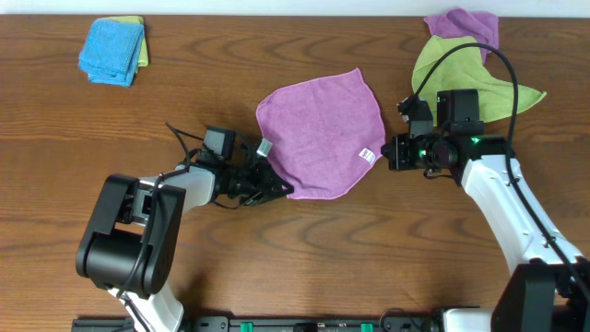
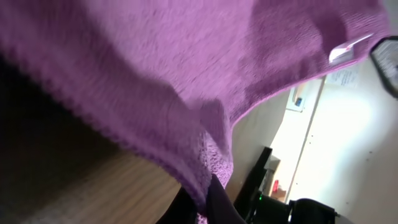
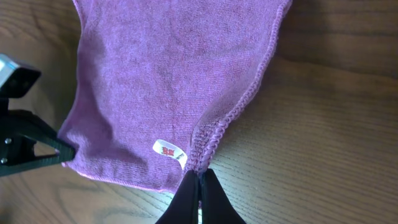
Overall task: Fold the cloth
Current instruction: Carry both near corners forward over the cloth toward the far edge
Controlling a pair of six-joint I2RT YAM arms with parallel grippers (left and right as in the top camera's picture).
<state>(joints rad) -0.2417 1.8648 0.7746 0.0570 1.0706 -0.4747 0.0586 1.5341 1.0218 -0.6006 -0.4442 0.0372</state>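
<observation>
The cloth (image 1: 318, 129), a lilac towel, lies spread in the middle of the table, its small white tag (image 1: 366, 155) at the right corner. My right gripper (image 1: 387, 153) is shut on that corner; in the right wrist view its fingers (image 3: 199, 180) pinch the stitched edge of the cloth (image 3: 168, 74) just beside the tag (image 3: 169, 151). My left gripper (image 1: 281, 189) is at the cloth's near-left corner. In the left wrist view the cloth (image 2: 186, 68) drapes up from the left gripper (image 2: 206, 202), which is shut on its hem.
A folded blue cloth (image 1: 112, 51) on a green one sits at the far left. A lime-green cloth (image 1: 466, 78) and another purple cloth (image 1: 461, 26) lie at the far right, behind my right arm. Bare wooden table (image 1: 350, 258) runs along the front.
</observation>
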